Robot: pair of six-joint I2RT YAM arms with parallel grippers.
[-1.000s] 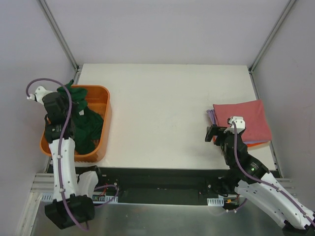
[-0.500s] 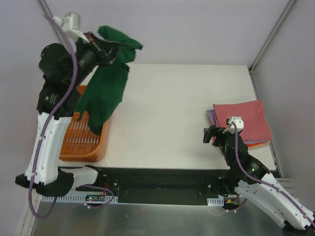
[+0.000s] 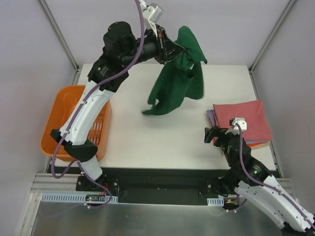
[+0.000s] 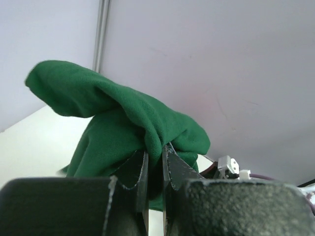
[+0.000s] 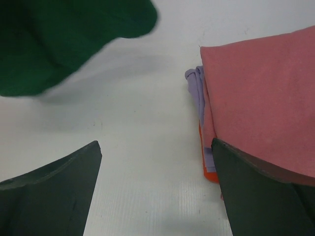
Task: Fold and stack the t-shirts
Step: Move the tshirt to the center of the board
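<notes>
Left gripper [image 3: 173,51] was raised high over the far edge of the table [image 3: 147,132], its jaws pinched tight on a bunched fold of the dark green t-shirt [image 3: 174,86]. In the left wrist view the two fingers [image 4: 140,169] stood almost together with green cloth squeezed between them, and the rest of the shirt [image 4: 123,123] spilled up and over their tips. From the grip the shirt hung down in a loose crumpled drape above the middle of the table, its lowest corner pointing toward the left edge; whether that corner touched the surface could not be told.

Right gripper [image 3: 212,135] sat low by the near right part of the table with its jaws spread wide and nothing between them. It was just beside the folded stack at the right edge: the pink-red t-shirt [image 3: 243,120] lay on top, the lavender t-shirt [image 5: 197,86] showed under it along the stack's left side, and the orange t-shirt [image 5: 209,169] peeked out at the bottom.

An orange slotted basket [image 3: 51,118] stood at the table's left edge, toward the near corner.
</notes>
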